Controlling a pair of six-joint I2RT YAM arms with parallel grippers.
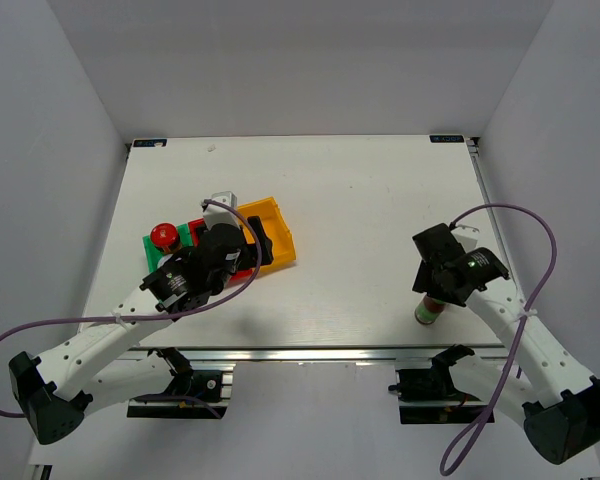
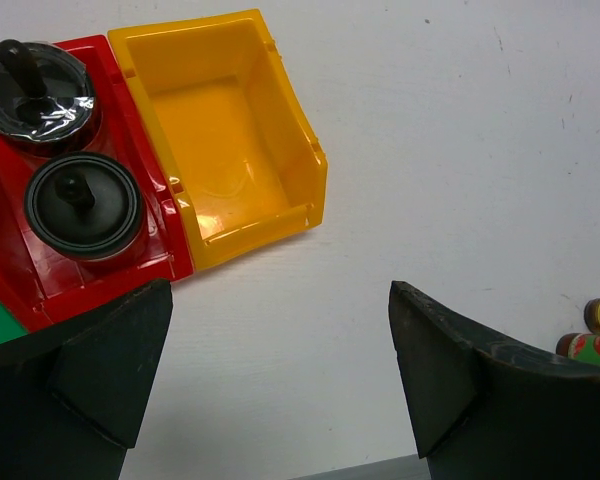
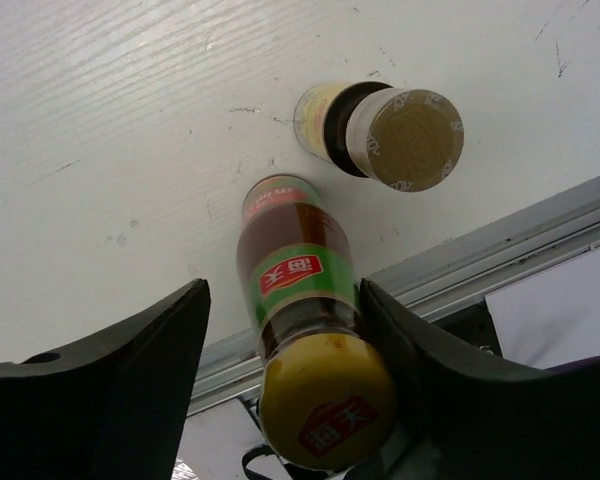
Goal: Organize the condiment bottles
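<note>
A slim sauce bottle (image 3: 295,260) with a yellow cap, green neck label and dark contents stands near the table's front right edge (image 1: 427,312). My right gripper (image 3: 283,290) straddles its neck, open: the right finger touches the bottle and the left one stands a little apart. A short jar with a gold lid (image 3: 395,135) stands just beyond it. Two black-lidded jars (image 2: 35,85) (image 2: 83,203) sit in the red bin (image 2: 10,260). A red-lidded jar (image 1: 163,235) sits in the green bin (image 1: 185,235). My left gripper (image 2: 280,290) hangs open and empty over the bins.
An empty yellow bin (image 2: 220,130) stands next to the red one. My left wrist camera mount hangs over the bins. The metal front rail (image 3: 500,245) runs close in front of the sauce bottle. White walls enclose the table on three sides.
</note>
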